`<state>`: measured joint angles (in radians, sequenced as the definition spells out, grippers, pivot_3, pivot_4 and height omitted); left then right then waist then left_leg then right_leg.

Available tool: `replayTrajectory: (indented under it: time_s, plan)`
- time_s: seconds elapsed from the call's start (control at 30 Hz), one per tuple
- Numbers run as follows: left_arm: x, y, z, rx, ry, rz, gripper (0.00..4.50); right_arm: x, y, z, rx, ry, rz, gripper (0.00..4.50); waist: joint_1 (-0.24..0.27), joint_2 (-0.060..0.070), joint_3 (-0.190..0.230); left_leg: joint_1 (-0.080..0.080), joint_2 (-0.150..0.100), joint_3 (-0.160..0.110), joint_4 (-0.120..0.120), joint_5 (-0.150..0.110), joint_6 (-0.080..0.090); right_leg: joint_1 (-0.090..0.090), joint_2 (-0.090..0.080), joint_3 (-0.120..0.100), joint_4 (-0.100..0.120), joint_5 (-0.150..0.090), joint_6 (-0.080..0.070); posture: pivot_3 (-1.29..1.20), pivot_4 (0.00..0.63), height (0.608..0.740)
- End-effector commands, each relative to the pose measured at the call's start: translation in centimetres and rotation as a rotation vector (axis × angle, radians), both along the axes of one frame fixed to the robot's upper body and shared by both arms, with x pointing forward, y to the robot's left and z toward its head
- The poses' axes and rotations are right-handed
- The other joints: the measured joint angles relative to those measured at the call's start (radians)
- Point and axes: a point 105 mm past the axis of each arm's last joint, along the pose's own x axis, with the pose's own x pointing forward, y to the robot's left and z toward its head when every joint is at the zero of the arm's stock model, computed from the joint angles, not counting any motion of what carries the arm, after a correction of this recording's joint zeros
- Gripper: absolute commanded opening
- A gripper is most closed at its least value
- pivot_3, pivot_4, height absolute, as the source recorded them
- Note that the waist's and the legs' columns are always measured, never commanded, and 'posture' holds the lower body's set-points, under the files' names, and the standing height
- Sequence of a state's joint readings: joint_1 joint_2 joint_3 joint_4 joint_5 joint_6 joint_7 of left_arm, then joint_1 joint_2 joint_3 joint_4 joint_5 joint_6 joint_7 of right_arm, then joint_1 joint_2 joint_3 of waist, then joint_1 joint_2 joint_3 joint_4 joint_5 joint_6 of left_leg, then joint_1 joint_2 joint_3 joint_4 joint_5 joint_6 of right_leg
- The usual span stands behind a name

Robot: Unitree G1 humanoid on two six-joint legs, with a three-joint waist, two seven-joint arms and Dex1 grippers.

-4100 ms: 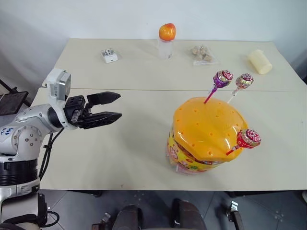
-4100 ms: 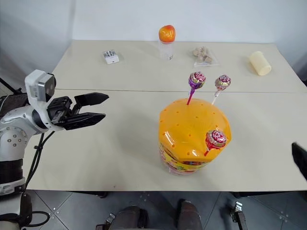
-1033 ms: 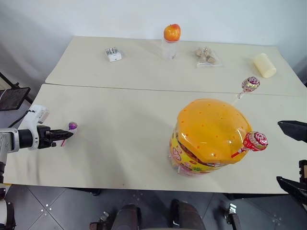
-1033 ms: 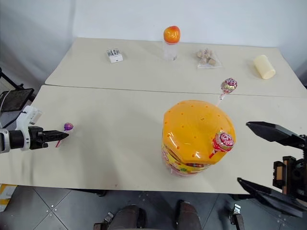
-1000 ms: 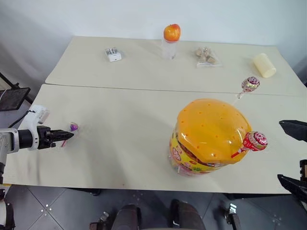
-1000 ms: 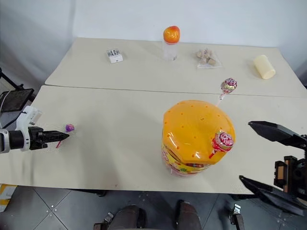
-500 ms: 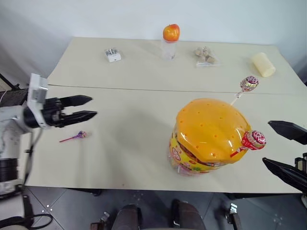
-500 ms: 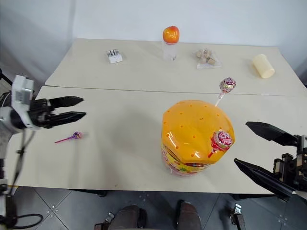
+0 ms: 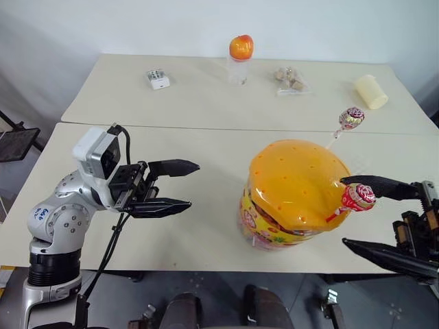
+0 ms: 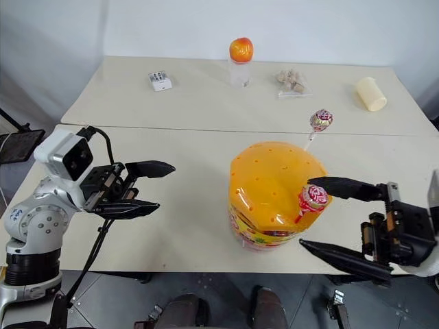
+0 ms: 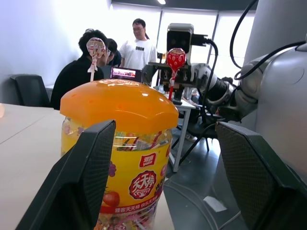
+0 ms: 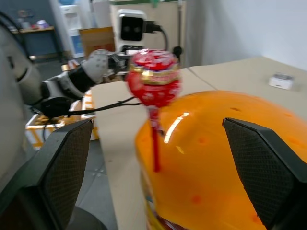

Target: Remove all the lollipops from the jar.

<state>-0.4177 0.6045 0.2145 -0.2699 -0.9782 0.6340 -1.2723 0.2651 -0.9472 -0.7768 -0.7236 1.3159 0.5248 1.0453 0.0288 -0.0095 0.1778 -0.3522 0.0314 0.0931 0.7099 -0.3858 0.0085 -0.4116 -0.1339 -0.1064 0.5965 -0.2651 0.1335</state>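
The jar [image 9: 296, 192] is a large round tub with a domed orange lid dotted with small holes and a yellow printed body; loose wrapped sweets show through its clear lower wall in the left wrist view. It stands on the near table [image 9: 206, 226], close to the front edge and toward the right end. 2 lollipops stand in the lid: a red lollipop [image 9: 357, 197] on a red stick at the jar's right shoulder, and a pink lollipop [image 9: 351, 117] on a white stick at the far right of the dome. The right gripper [image 9: 374, 216] has its jaws spread wide, 1 finger above and 1 below the red lollipop, touching neither the candy nor the stick as far as can be seen. The left gripper [image 9: 180, 186] hangs above the table's left half, well apart from the jar, jaws wide and empty, pointing toward the jar. The red lollipop's wrapper has white patterns. On the far table [image 9: 206, 96] stand a clear cup with an orange-red fruit on top [image 9: 239, 58], a small white box [image 9: 157, 79], a clear bag [image 9: 288, 78] and a pale cylinder [image 9: 371, 91].
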Motion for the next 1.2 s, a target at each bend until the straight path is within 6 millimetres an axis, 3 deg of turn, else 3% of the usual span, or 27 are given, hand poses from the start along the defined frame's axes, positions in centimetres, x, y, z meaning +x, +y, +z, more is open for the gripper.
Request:
replayTrajectory:
  time_s: [0.03, 0.17, 0.27, 0.5, 0.63, 0.87, 1.0, 1.1, 1.13, 1.2]
  plan:
    - [-0.5, -0.6, 0.7, -0.026, -0.028, -0.025, 3.52, -0.1, 0.5, -0.3, -0.01, -0.022, 0.014, 4.5, 0.0, 0.0, 0.0, 0.0, 0.0, 0.0, 0.0, 0.0, 0.0, 0.0, 0.0, 0.0, 0.0, 0.0, 0.0, 0.0, 0.15, 0.74]
    - [-0.6, -1.0, 0.6, -0.029, -0.01, -0.04, 3.52, 0.4, 0.4, -0.5, 0.018, -0.037, -0.008, 4.5, -0.002, 0.0, 0.0, 0.0, 0.0, 0.0, 0.0, 0.0, 0.0, 0.0, 0.0, 0.0, 0.0, 0.0, 0.0, 0.0, 0.15, 0.74]
    - [-0.5, -0.9, 0.4, -0.02, -0.003, -0.038, 3.57, 0.6, 0.5, -0.8, 0.019, -0.04, -0.006, 3.89, -0.003, 0.0, 0.0, 0.0, 0.0, 0.0, 0.0, 0.0, 0.0, 0.0, 0.0, 0.0, 0.0, 0.0, 0.0, 0.0, 0.15, 0.74]
    - [-0.2, -1.1, 0.7, -0.033, -0.018, -0.033, 3.57, 1.1, 0.7, -1.2, -0.003, -0.051, -0.014, 1.5, -0.002, 0.0, 0.0, 0.0, 0.0, 0.0, 0.0, 0.0, 0.0, 0.001, 0.0, 0.0, -0.001, 0.0, 0.0, 0.0, 0.15, 0.74]
    - [-0.1, -1.1, 0.7, -0.034, -0.021, -0.037, 3.57, 1.4, 0.6, -0.4, 0.052, -0.069, -0.021, 0.12, -0.003, 0.0, 0.0, 0.0, 0.0, 0.0, 0.0, 0.0, 0.0, 0.001, 0.0, 0.0, -0.001, 0.0, 0.0, 0.0, 0.15, 0.74]
    - [0.3, -0.6, 2.2, -0.144, 0.046, -0.025, 3.57, 1.3, 0.2, 2.1, 0.291, -0.068, -0.051, 0.04, -0.003, 0.0, 0.0, 0.0, 0.0, -0.001, 0.002, 0.0, 0.0, 0.001, 0.0, 0.0, 0.0, 0.0, 0.0, 0.0, 0.15, 0.74]
    - [0.7, -0.9, 1.8, -0.115, 0.008, -0.029, 3.57, 1.5, -1.7, 5.4, 0.511, -0.081, -0.17, 0.04, -0.001, 0.0, 0.0, -0.001, 0.0, -0.001, 0.002, 0.0, 0.0, 0.0, 0.0, 0.0, 0.0, 0.0, 0.0, 0.0, 0.15, 0.74]
    - [0.7, -1.6, 1.2, -0.033, -0.118, -0.017, 3.57, 2.7, -7.3, 6.2, 0.57, -0.06, -0.493, 0.04, 0.007, 0.0, 0.0, -0.002, 0.0, -0.001, 0.003, 0.0, 0.0, 0.001, 0.0, 0.0, -0.001, 0.0, 0.0, 0.0, 0.15, 0.74]
    - [0.4, -1.8, 0.5, 0.021, -0.167, -0.027, 3.57, 3.3, -9.6, 5.2, 0.52, 0.016, -0.648, 0.04, 0.014, 0.0, 0.0, -0.002, 0.0, -0.001, 0.003, -0.001, 0.001, 0.001, 0.0, 0.0, -0.001, 0.0, 0.0, 0.0, 0.15, 0.74]
    - [0.1, -2.0, -0.5, 0.088, -0.224, -0.045, 3.57, 3.7, -12.2, 3.4, 0.43, 0.132, -0.83, 0.04, 0.02, 0.001, -0.001, -0.002, -0.001, 0.002, 0.003, -0.002, 0.003, 0.0, 0.0, 0.0, -0.003, 0.0, 0.0, 0.0, 0.15, 0.74]
